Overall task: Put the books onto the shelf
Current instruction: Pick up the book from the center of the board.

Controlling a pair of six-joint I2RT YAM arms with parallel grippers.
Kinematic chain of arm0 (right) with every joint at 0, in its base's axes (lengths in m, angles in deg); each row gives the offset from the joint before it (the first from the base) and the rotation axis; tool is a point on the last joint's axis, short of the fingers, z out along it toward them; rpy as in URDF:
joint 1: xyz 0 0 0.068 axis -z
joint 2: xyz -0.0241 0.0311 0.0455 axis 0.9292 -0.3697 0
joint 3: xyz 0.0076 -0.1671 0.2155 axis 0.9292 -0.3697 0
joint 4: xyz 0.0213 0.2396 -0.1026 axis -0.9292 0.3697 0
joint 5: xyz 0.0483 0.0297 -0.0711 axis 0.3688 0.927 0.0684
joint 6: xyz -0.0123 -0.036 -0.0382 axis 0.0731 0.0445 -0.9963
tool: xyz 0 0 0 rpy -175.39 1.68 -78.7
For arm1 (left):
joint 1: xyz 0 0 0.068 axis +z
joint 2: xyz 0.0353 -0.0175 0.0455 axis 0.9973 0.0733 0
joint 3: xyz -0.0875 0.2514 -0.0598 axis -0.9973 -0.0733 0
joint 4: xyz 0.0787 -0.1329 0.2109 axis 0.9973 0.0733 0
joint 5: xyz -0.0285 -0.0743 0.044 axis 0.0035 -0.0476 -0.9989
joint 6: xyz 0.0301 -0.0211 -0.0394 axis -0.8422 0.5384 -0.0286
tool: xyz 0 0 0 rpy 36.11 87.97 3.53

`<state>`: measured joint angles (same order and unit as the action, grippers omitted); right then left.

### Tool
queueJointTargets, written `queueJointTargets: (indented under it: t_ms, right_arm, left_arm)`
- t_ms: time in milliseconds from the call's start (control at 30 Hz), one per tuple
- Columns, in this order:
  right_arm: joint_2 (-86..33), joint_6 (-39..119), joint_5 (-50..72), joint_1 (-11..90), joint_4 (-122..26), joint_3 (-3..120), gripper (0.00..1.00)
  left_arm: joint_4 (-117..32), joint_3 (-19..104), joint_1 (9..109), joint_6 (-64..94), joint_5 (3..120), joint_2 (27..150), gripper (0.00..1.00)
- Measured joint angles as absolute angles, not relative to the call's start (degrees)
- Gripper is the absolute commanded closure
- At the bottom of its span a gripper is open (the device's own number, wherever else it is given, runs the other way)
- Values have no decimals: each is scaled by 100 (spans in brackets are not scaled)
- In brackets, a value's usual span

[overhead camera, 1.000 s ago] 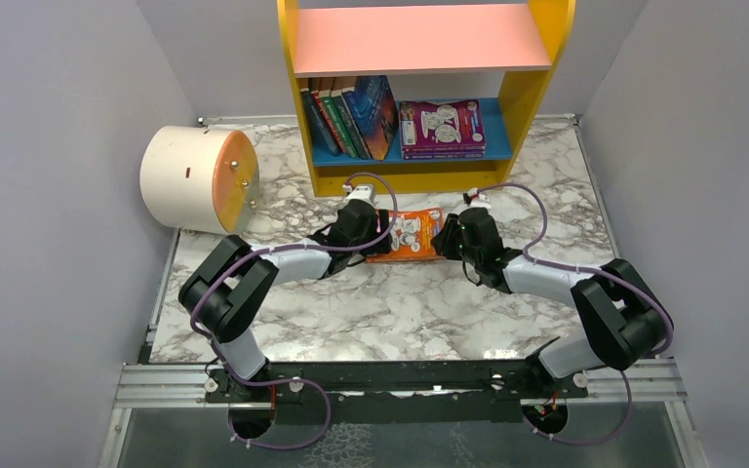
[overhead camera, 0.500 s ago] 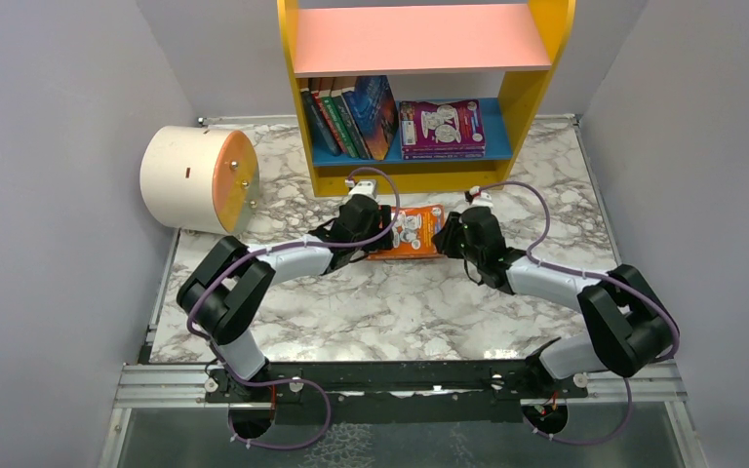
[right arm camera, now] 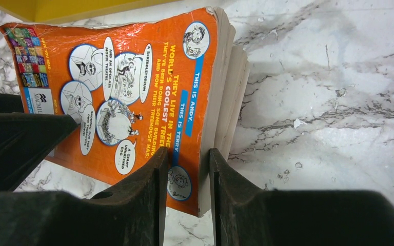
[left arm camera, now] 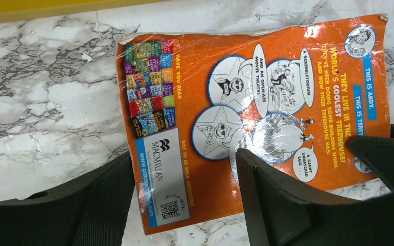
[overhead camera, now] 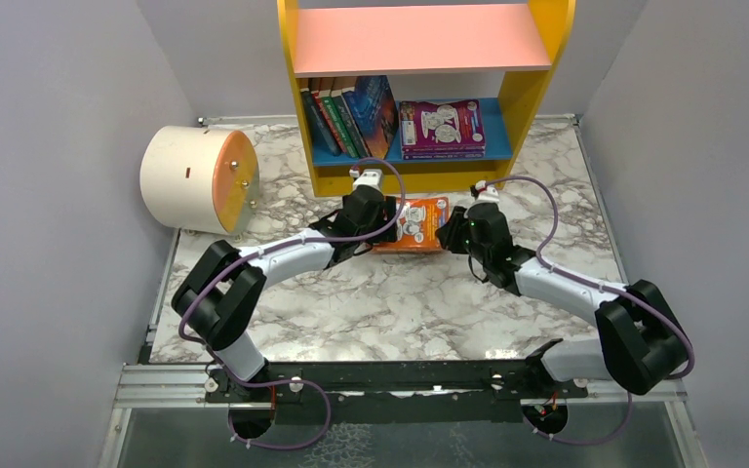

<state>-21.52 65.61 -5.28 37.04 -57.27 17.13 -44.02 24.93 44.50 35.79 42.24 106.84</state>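
Starting at the far left, a cream cylinder (overhead camera: 195, 178) with an orange end lies on its side on the marble tabletop (overhead camera: 390, 302); next come the left fingers (left arm camera: 82, 205), spread apart, one at the edge of an orange book (overhead camera: 419, 224) and the other over its cover, gripping it. That book is just in front of the shelf (overhead camera: 525, 97), between the two arms. At its right edge the right fingers (right arm camera: 133, 205) are clenched on it, one on the cover and one against the pages; whether that edge is lifted I cannot tell. Behind, the shelf's blue lower board (overhead camera: 495, 136) holds leaning books (overhead camera: 346, 117) on the left and a flat purple-topped stack (overhead camera: 441, 127) on the right
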Motion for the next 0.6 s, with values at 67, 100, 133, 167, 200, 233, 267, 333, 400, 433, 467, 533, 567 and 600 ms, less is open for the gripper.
queueJointTargets:
  t_ms: [67,100,133,167,200,233,267,333,400,433,467,533,567,600]
  right_arm:
    - [-2119,6539,-541,3717,-5699,1750,85]
    - [-2106,6530,-543,3721,-5688,1759,85]
    - [-2090,6526,-545,3721,-5683,1759,85]
    - [-2077,6526,-545,3721,-5673,1759,85]
    - [-2068,6526,-543,3721,-5662,1759,86]
    - [-2060,6526,-543,3721,-5644,1759,86]
    - [-2053,6526,-541,3721,-5633,1759,86]
    - [-2033,6526,-543,3721,-5596,1759,87]
    - [-1959,6526,-543,3721,-5572,1759,89]
    - [-1929,6526,-543,3721,-5568,1759,90]
    - [-1894,6526,-541,3721,-5563,1759,90]
    - [-1841,6526,-541,3721,-5565,1759,92]
    - [-1826,6526,-541,3721,-5563,1759,92]
    - [-1817,6526,-541,3721,-5563,1759,92]
  left_arm:
    - [-4354,2557,4441,3559,4176,10673,45]
    - [-4332,2581,4441,3553,4158,10671,45]
    - [-4314,2594,4441,3542,4141,10671,45]
    - [-4301,2592,4441,3535,4128,10669,46]
    - [-4270,2594,4439,3535,4126,10665,46]
    - [-4249,2594,4437,3538,4126,10660,46]
    - [-4222,2594,4428,3538,4123,10647,46]
    - [-4181,2594,4404,3535,4112,10606,46]
    - [-4174,2594,4400,3535,4108,10560,46]
    - [-4172,2594,4400,3535,4104,10538,46]
    - [-4172,2594,4398,3533,4097,10514,46]
    - [-4174,2594,4398,3520,4086,10483,46]
    - [-4174,2598,4398,3514,4082,10477,46]
    - [-4170,2607,4398,3509,4080,10475,46]
